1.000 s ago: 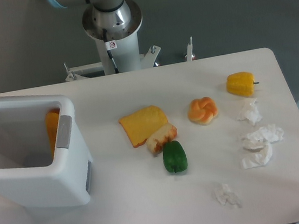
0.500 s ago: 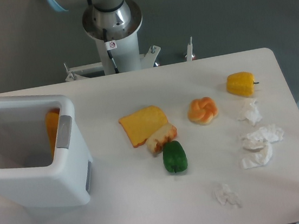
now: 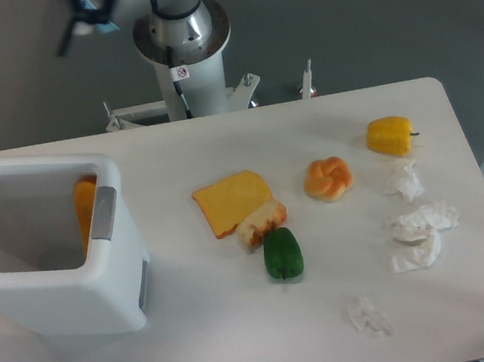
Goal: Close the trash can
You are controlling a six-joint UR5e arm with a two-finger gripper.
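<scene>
My gripper (image 3: 73,29) just swung into view, finger state unclear; trash can (image 3: 52,248) below, lid still open.

The bin (image 3: 53,257) looks like smooth white plastic with a slight sheen, its latch tab (image 3: 105,213) a matt grey. The counter (image 3: 244,340) is smooth, matt white. The tissues (image 3: 421,234) are crumpled paper. The pepper (image 3: 282,254) is glossy green; the robot base (image 3: 181,31) looks like brushed metal.
</scene>
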